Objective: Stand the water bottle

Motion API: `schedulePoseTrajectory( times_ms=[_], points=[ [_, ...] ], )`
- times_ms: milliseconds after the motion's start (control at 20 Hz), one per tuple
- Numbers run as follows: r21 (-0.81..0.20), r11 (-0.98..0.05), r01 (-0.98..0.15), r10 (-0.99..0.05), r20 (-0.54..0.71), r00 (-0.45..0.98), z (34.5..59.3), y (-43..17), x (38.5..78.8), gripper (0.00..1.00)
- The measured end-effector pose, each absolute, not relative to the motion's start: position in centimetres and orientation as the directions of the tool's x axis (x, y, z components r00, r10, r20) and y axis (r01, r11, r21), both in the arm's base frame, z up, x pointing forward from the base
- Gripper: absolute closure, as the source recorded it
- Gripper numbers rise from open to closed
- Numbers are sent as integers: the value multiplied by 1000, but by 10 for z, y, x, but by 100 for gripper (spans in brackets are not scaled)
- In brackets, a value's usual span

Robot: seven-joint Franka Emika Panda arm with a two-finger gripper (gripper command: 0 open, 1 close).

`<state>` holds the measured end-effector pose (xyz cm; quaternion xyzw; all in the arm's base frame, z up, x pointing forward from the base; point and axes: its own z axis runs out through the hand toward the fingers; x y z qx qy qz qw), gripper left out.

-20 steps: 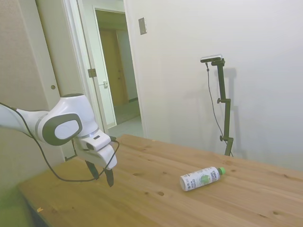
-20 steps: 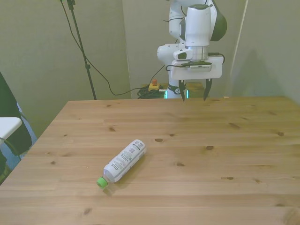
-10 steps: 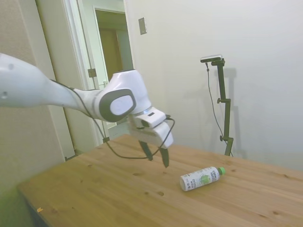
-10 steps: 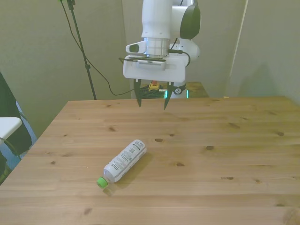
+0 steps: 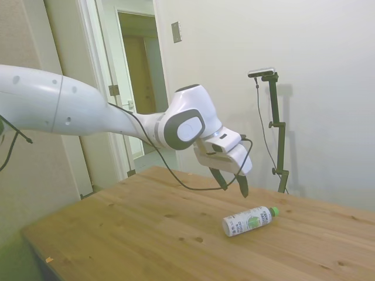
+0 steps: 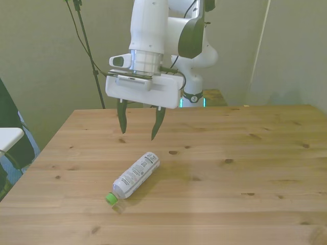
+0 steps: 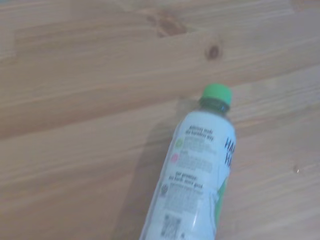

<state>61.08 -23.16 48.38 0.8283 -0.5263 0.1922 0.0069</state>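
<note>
- Since the earlier frames the arm has reached further over the table, and the gripper (image 5: 234, 183) (image 6: 138, 127) now hangs in the air close above the water bottle (image 5: 249, 220) (image 6: 134, 175), while the bottle itself has not moved.
- Both dark fingers point down with a clear gap between them, so the pincer is released and holds nothing.
- In the front view the fingertips are a little behind the bottle's bottom end and do not touch it.
- The water bottle (image 7: 197, 176) lies on its side on the wooden table (image 5: 146, 234) (image 6: 245, 168) (image 7: 75, 100), not upright.
- Its green cap (image 6: 110, 197) (image 7: 216, 93) points toward the near edge at the front view's left; in the side view the cap (image 5: 273, 210) is the end farther from the arm.
- The white label with dark text faces up toward the wrist camera.
</note>
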Motion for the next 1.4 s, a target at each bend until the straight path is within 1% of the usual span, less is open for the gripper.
schedulePoseTrajectory(
  times_ms=[200, 500, 650, 1000, 1250, 1300, 1400],
  points=[
    [-208, -382, -900, -887, 356, 294, 463, -261, 637, 0],
    [-240, -331, -913, -905, 356, 234, 442, -270, 683, 0],
    [-234, -311, -921, -911, 349, 219, 427, -274, 701, 0],
    [-199, -290, -936, -920, 327, 215, 387, -285, 723, 0],
    [-169, -290, -942, -921, 316, 227, 366, -284, 735, 0],
    [-167, -291, -942, -921, 316, 229, 363, -284, 736, 100],
    [-162, -291, -943, -921, 314, 231, 360, -284, 737, 100]
  ],
)
